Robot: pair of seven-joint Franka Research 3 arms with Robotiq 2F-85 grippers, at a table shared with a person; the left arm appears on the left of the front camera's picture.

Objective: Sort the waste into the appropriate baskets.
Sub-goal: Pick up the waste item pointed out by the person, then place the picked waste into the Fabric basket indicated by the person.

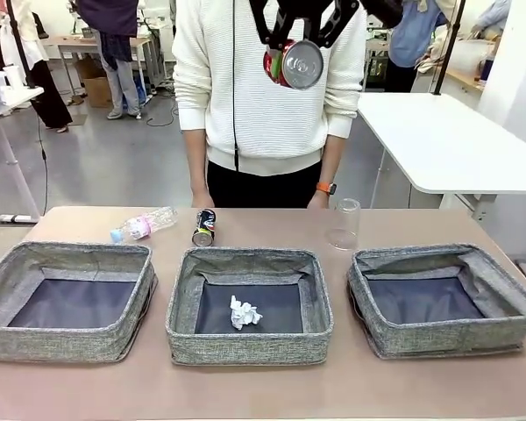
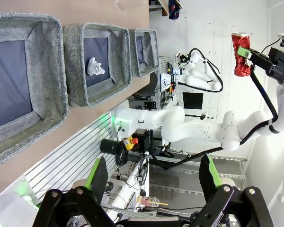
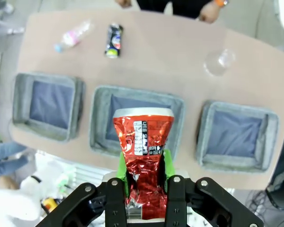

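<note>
Three baskets (image 1: 61,344) (image 1: 245,347) (image 1: 447,338); one each: red can (image 1: 273,67), dark can (image 1: 204,228), bottle (image 1: 145,224), cup (image 1: 344,225), paper (image 1: 244,312).

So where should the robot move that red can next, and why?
Probably swing it sideways over the right basket. The right gripper holds the red can high above the middle basket, which already has the paper ball, and cans likely go elsewhere.
</note>
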